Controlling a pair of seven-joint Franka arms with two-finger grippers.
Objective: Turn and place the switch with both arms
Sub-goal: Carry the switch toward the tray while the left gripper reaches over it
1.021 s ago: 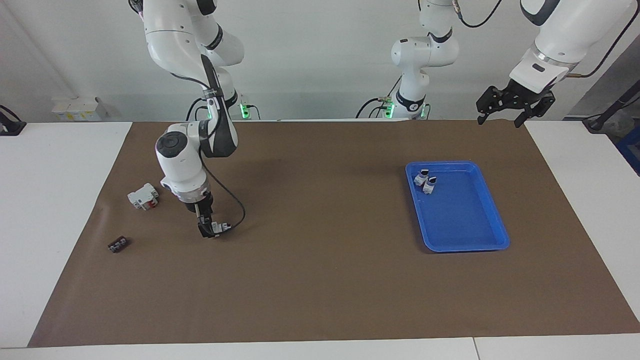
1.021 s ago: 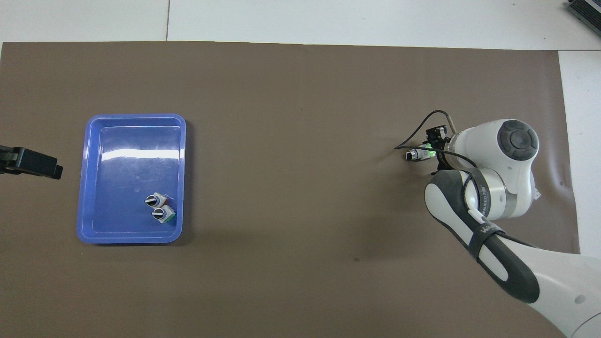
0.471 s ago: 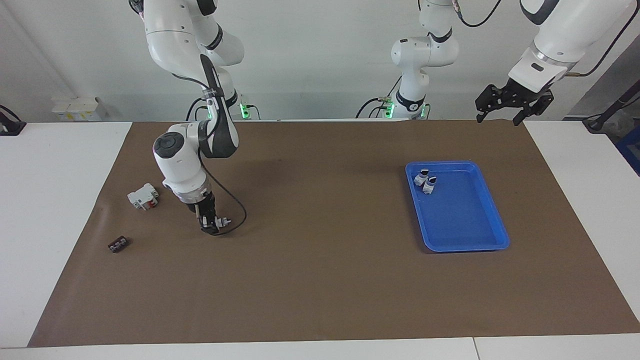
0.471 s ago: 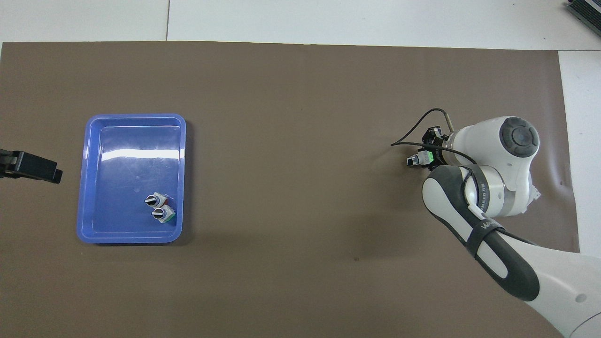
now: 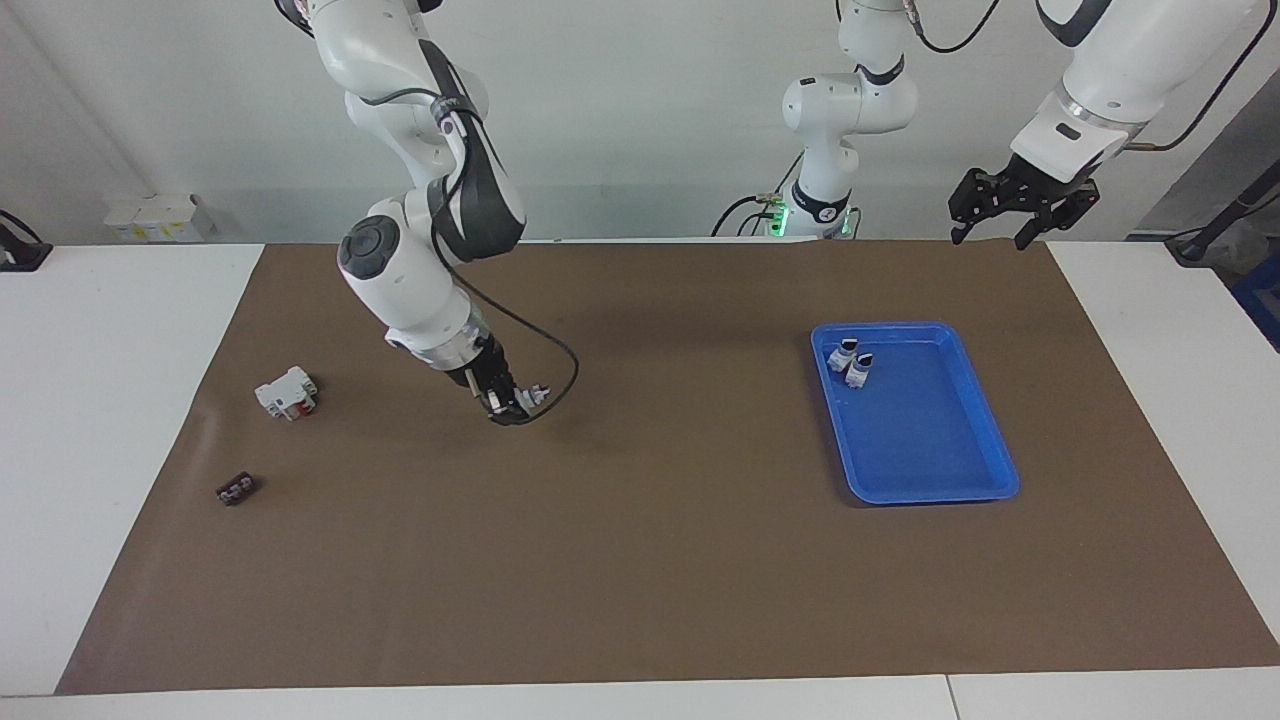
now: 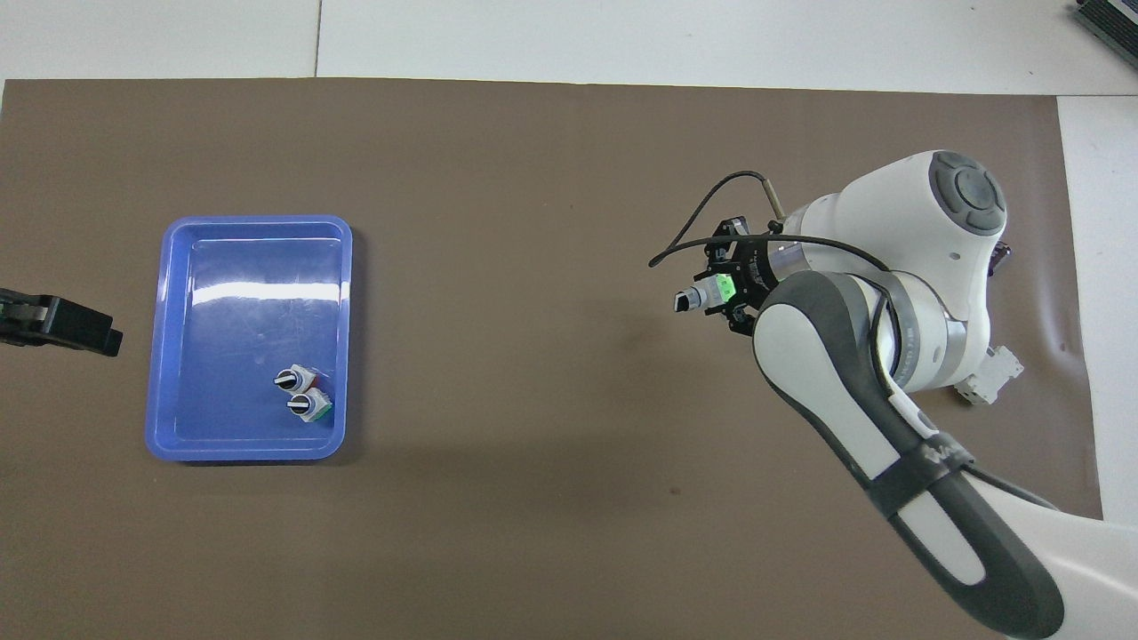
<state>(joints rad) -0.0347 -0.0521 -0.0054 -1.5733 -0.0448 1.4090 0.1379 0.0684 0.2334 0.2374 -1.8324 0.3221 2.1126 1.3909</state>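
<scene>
In right tool (image 5: 510, 405) — switch (image 6: 702, 296)

A brown mat (image 5: 660, 560) covers most of the white table (image 5: 110, 420). A blue tray (image 5: 985, 440) lies on the mat toward the left arm's end of the table. A white block with a red part (image 5: 286, 392) sits on the mat toward the right arm's end. A tiny black ridged block (image 5: 236, 489) lies near it, farther from the robots and closer to the mat's edge.
</scene>
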